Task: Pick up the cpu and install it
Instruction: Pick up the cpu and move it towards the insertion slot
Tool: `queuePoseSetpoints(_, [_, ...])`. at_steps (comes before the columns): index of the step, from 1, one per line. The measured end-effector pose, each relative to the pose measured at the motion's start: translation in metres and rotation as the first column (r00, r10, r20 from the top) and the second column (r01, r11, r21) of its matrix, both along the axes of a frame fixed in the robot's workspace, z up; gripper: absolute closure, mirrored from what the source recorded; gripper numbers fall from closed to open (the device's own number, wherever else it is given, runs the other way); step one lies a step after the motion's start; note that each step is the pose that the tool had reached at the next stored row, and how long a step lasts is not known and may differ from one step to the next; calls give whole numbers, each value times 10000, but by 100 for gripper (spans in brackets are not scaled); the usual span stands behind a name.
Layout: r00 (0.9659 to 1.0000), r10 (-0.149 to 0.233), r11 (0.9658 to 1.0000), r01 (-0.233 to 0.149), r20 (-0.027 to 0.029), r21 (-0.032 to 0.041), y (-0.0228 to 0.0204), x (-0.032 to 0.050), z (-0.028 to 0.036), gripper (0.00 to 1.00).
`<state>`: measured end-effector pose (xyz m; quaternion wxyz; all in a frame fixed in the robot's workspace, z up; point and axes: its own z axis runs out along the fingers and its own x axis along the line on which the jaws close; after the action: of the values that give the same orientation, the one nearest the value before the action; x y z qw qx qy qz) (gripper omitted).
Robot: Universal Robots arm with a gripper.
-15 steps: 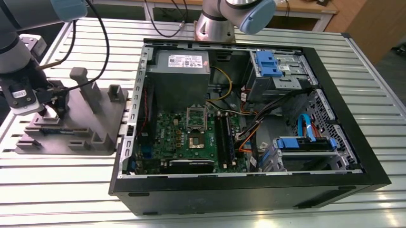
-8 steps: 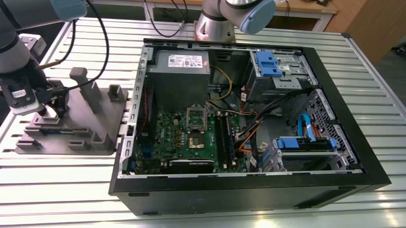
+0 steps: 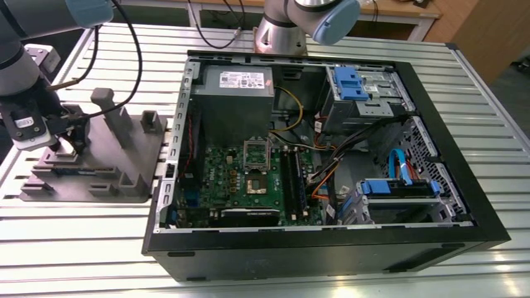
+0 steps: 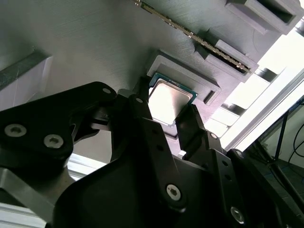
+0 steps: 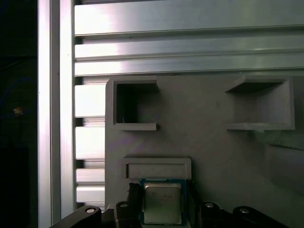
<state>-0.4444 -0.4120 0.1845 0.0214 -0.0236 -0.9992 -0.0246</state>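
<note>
While the cpu [image 5: 162, 203] lies flat in its tray [image 5: 213, 142] recess, the gripper [image 4: 167, 103] hangs straight over it. Its jaws are shut on the cpu (one beside each opposite edge).

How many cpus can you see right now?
1. The cpu lies in the grey tray, right at the hand. The board's socket looks empty; others may be hidden.
</note>
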Motion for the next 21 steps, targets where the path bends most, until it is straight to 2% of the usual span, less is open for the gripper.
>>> queuePoseSetpoints(3, [10000,-1,10000,1,0,0,0,-1,0,51])
queuePoseSetpoints(4, [10000,-1,10000,1,0,0,0,-1,0,45])
queuePoseSetpoints(9, [10000,18,10000,-18,-1,5,0,-8,0,45])
queuePoseSetpoints(13, [9998,188,9998,-188,10,8,0,-19,-4,45])
queuePoseSetpoints(21, [9990,430,9991,-430,151,5,0,-40,-16,45])
